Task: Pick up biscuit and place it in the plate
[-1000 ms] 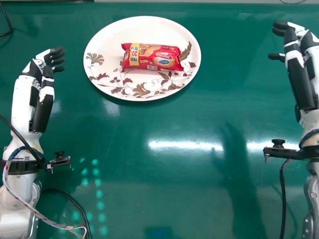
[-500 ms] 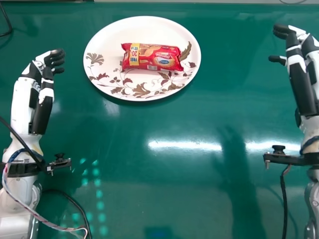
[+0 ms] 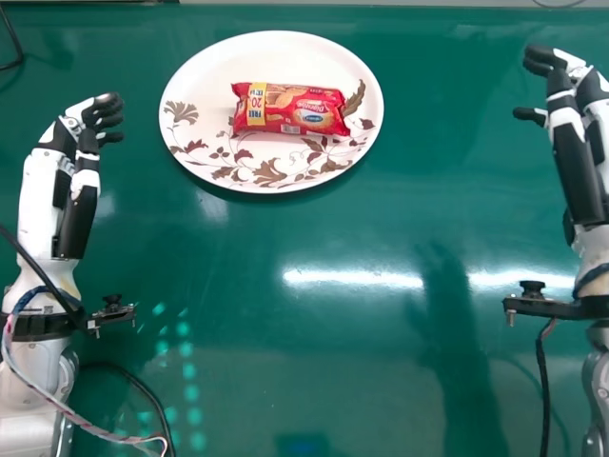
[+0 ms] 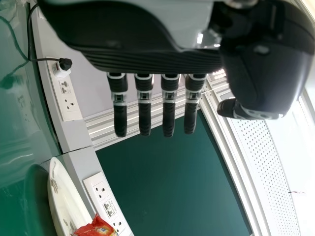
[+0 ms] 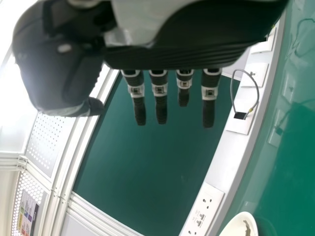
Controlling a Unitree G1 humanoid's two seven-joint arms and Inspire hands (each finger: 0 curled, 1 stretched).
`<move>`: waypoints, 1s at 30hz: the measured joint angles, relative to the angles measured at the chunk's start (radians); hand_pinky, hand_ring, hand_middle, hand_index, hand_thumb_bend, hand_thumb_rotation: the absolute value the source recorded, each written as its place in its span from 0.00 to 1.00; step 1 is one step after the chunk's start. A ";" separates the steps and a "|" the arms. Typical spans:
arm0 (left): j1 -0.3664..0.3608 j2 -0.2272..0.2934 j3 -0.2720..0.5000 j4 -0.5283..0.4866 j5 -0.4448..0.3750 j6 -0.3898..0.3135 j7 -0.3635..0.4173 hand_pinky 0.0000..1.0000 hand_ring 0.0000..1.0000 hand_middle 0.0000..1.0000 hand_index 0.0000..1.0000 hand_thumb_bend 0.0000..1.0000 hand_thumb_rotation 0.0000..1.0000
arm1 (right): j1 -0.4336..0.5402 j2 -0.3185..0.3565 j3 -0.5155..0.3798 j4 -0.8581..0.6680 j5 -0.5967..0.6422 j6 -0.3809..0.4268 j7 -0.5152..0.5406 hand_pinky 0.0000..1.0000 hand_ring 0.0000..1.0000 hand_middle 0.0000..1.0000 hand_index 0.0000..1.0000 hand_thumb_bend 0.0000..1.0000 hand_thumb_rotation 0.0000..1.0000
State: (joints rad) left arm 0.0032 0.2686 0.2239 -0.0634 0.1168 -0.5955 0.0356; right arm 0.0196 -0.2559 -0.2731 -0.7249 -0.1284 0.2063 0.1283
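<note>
The red biscuit packet lies flat on the white floral plate at the table's far middle. My left hand, at the left of the head view, is open, well apart from the plate. On the right side my right hand is also open and holds nothing. In the left wrist view my left hand has straight fingers, with part of the plate and the packet low in that view. The right wrist view has my right hand and a piece of the plate.
The green table stretches between both arms. A black cable lies beside the left forearm, and another hangs by the right one. Wall sockets line the panel beyond the table's far edge.
The right hand and forearm have shifted very slightly since a second ago. The left arm has moved a touch to the left. Packet and plate stay where they were.
</note>
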 measured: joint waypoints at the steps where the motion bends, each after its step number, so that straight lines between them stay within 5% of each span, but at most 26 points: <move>1: -0.001 0.000 0.000 0.001 0.000 0.000 0.000 0.74 0.83 0.84 0.84 0.24 0.07 | 0.000 0.000 -0.002 0.002 0.002 -0.005 0.000 0.75 0.86 0.88 0.85 0.52 0.32; 23: -0.016 0.003 0.000 0.017 0.008 -0.010 0.000 0.76 0.84 0.85 0.85 0.25 0.11 | 0.008 0.001 -0.008 0.001 0.018 -0.005 -0.015 0.74 0.85 0.87 0.83 0.57 0.35; 30: -0.015 0.004 0.000 0.016 0.008 -0.007 -0.001 0.78 0.85 0.86 0.86 0.25 0.12 | 0.012 0.001 -0.008 0.001 0.018 -0.004 -0.015 0.76 0.86 0.88 0.85 0.51 0.33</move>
State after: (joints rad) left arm -0.0120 0.2725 0.2238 -0.0476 0.1250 -0.6024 0.0343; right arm 0.0313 -0.2553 -0.2811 -0.7242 -0.1100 0.2022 0.1131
